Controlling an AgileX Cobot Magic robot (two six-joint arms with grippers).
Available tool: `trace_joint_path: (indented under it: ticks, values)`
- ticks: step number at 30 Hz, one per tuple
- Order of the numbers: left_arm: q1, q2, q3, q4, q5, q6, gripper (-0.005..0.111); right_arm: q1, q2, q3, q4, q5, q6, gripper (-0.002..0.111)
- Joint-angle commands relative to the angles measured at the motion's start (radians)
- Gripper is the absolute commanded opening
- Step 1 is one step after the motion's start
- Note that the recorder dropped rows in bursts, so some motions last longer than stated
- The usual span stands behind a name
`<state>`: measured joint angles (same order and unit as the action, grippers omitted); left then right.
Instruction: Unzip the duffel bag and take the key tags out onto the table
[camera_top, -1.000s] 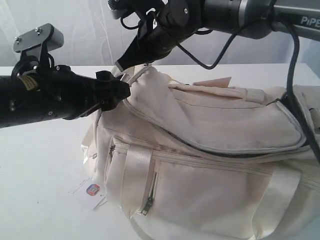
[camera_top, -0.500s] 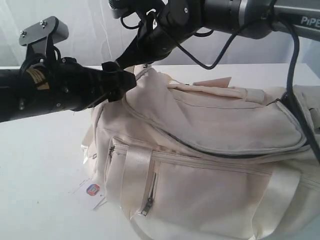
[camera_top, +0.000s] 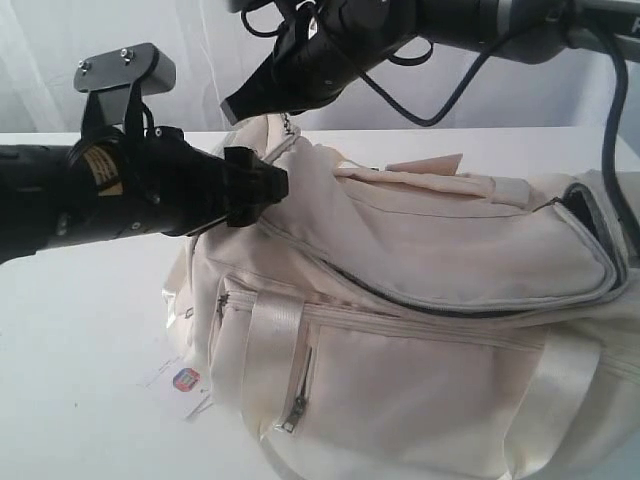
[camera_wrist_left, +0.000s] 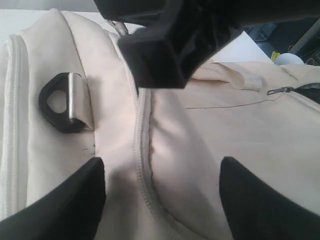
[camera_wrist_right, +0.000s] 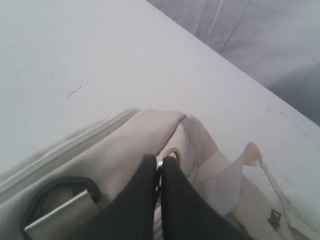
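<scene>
- My right pincer is clamped tight on a small metal pull at the raised end of the duffel bag, the end nearest the far edge of the tabletop.
- My left pincer hangs over that same end with its fingers spread wide and nothing between them but cream fabric. Whether they touch the cloth cannot be told.
- The main zip runs up between my left fingers to the spot where my right pincer pinches.
- The black bulk of my right pincer sits directly ahead of my left pincer and hides the top of the zip line.
- A black D-ring on a cream webbing loop lies flat on the bag, just beside the zip.
- The bag lies on its side on the tabletop, spreading from the middle toward the right edge. Its top flap gapes at the right end, where dark lining shows.
- A shiny webbing strap crosses the near face of the bag. A side-pocket zip pull hangs just beside it.
- A small white paper tag with a red-blue mark lies on the tabletop, just beside the bag, on the side facing the left edge.
- A black cable loops down from my right arm, above the bag and apart from it.
</scene>
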<state>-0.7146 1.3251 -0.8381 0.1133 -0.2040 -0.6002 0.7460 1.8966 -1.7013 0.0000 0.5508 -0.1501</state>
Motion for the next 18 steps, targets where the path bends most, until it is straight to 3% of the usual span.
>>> trace_joint_path:
  ticks: [1, 8, 15, 18]
  values:
    - [-0.008, -0.009, -0.002, 0.011, 0.013, -0.007, 0.067, -0.008, -0.011, -0.001, 0.008, -0.002, 0.044, 0.0]
    - [-0.008, -0.009, -0.002, 0.02, -0.008, -0.007, 0.063, -0.008, -0.01, -0.001, 0.008, -0.008, 0.046, 0.0]
    - [-0.008, 0.05, -0.002, 0.024, -0.018, -0.031, 0.045, -0.008, 0.001, -0.001, 0.008, -0.008, 0.049, 0.0]
    - [-0.008, 0.062, -0.002, 0.027, -0.026, -0.036, 0.027, -0.008, 0.012, -0.001, 0.0, -0.019, 0.045, 0.0]
